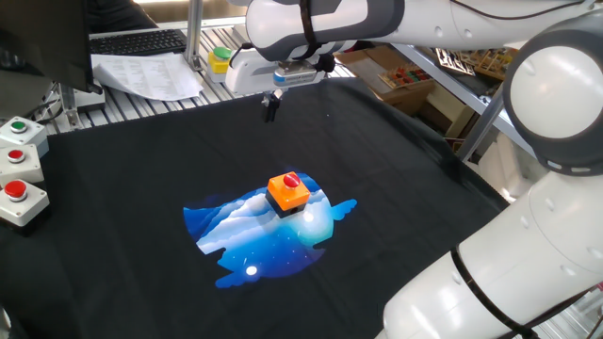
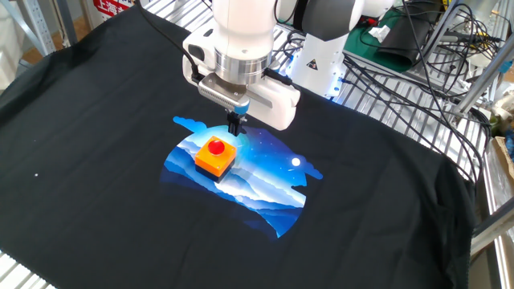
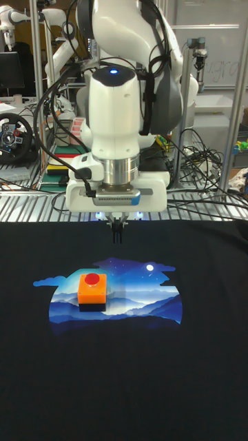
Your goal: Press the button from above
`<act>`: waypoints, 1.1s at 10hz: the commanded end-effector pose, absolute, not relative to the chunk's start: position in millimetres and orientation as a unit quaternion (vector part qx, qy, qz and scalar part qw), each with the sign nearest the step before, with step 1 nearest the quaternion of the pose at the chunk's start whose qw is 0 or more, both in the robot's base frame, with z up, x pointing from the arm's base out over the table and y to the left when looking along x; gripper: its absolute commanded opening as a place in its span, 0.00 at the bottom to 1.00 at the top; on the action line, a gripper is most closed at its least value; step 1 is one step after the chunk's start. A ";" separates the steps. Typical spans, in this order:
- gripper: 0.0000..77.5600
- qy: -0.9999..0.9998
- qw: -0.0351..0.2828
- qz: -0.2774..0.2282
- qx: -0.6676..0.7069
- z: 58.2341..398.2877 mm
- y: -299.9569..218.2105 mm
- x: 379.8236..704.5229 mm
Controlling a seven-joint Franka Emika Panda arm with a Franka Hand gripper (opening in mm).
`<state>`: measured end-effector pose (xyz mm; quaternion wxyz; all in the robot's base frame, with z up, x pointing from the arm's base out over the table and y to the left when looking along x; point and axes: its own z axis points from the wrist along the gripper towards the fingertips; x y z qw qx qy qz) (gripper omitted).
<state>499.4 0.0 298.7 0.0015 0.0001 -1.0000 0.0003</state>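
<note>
The button (image 1: 291,179) (image 2: 216,147) (image 3: 91,279) is a small round red cap on an orange square box (image 1: 287,193) (image 2: 214,162) (image 3: 91,293) with a black base. The box stands on the blue mountain print (image 1: 264,235) of a black cloth. My gripper (image 1: 271,105) (image 2: 235,125) (image 3: 118,233) hangs in the air, pointing straight down, with its two dark fingertips pressed together and nothing between them. In the tall fixed view it is higher than the button and to the right of it. It does not touch the box.
Three pale grey button boxes (image 1: 17,165) line the cloth's left edge. A yellow box with a green button (image 1: 220,58), papers (image 1: 146,73) and a keyboard (image 1: 137,42) lie beyond the far edge. Cables (image 2: 418,56) crowd the slatted metal table (image 2: 450,128).
</note>
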 end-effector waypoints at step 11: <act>0.00 -0.996 0.048 0.020 -0.068 298.8 0.3 499.1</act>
